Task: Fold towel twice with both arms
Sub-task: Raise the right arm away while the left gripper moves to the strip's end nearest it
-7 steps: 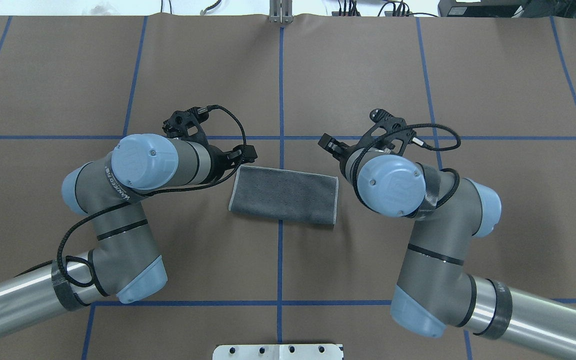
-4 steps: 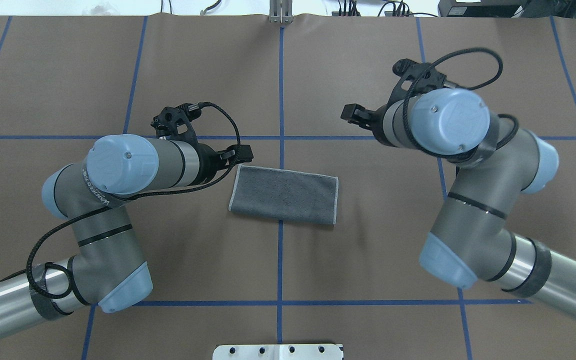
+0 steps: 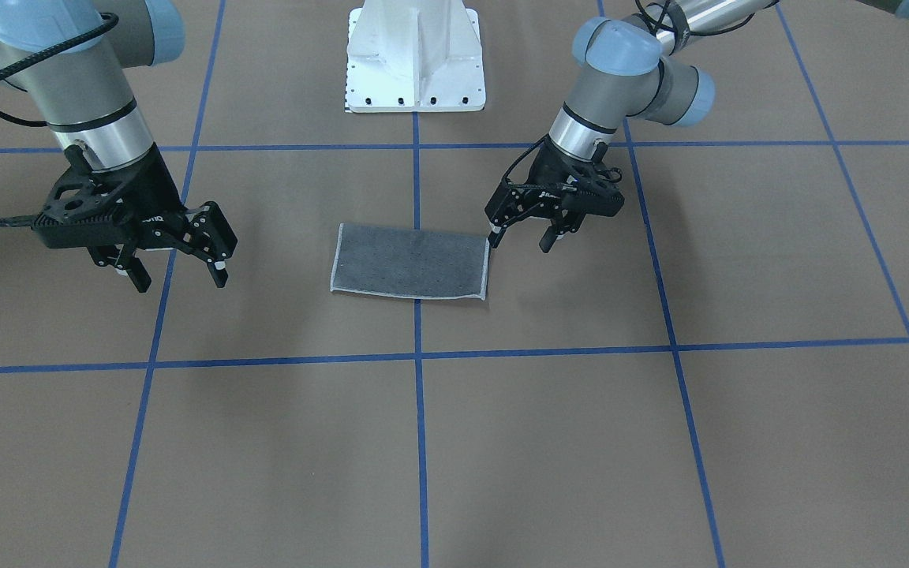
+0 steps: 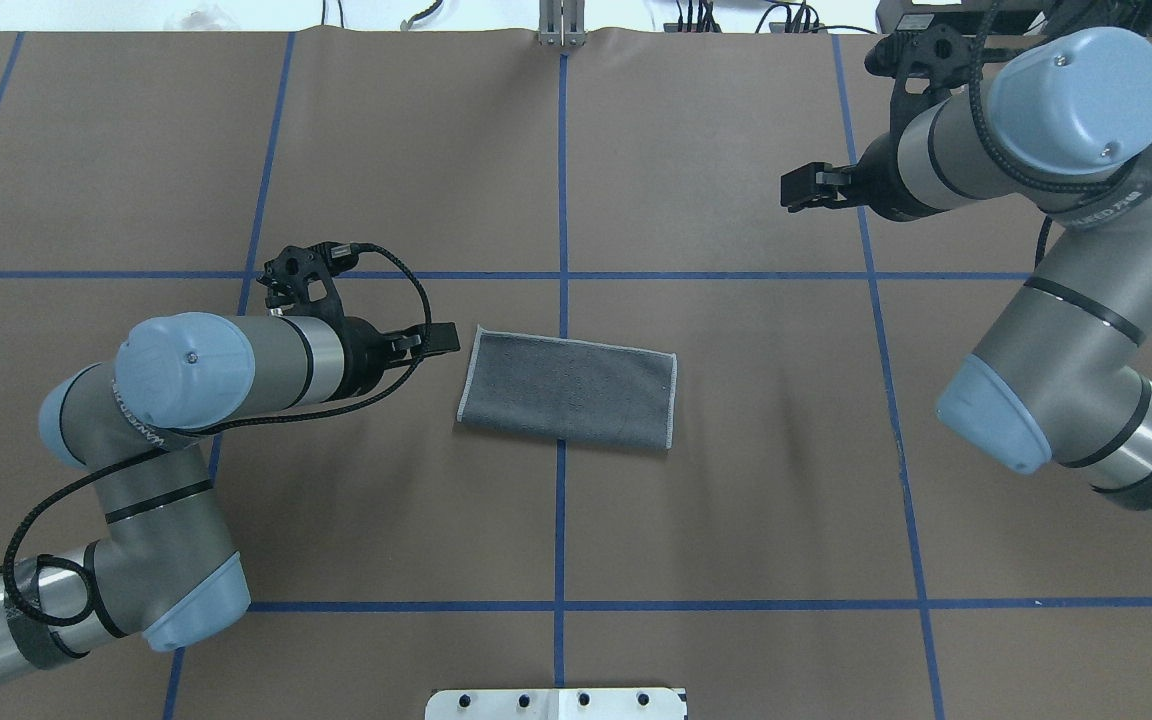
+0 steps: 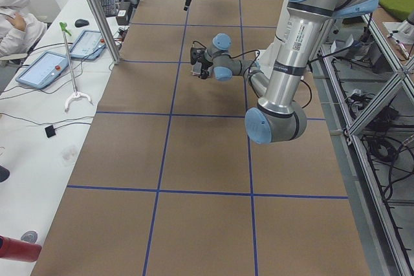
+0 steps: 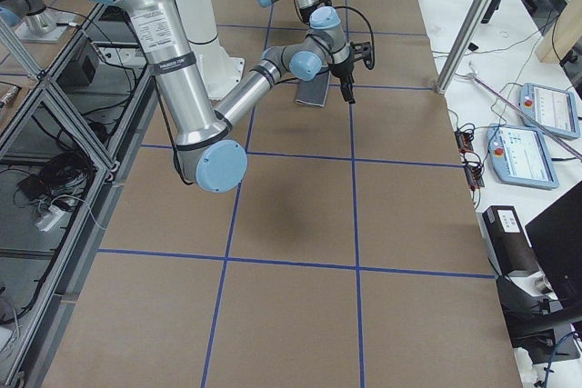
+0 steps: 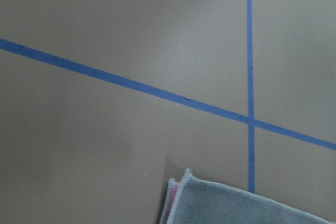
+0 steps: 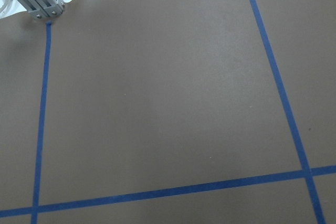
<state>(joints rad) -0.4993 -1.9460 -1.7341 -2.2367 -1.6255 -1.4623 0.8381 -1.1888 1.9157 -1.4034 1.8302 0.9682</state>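
Overhead view, bottom up. White pedestal base (image 4: 556, 703) bottom centre. Brown surface (image 4: 736, 500), blue tape grid (image 4: 561, 520). Towel (image 4: 568, 388) mid-frame, folded flat, grey face up. Left tool (image 4: 448, 338) just beside its left edge, fingers apart. Right tool (image 4: 792, 188) upper right, well apart, fingers spread. Cables (image 4: 696, 15) along top edge.
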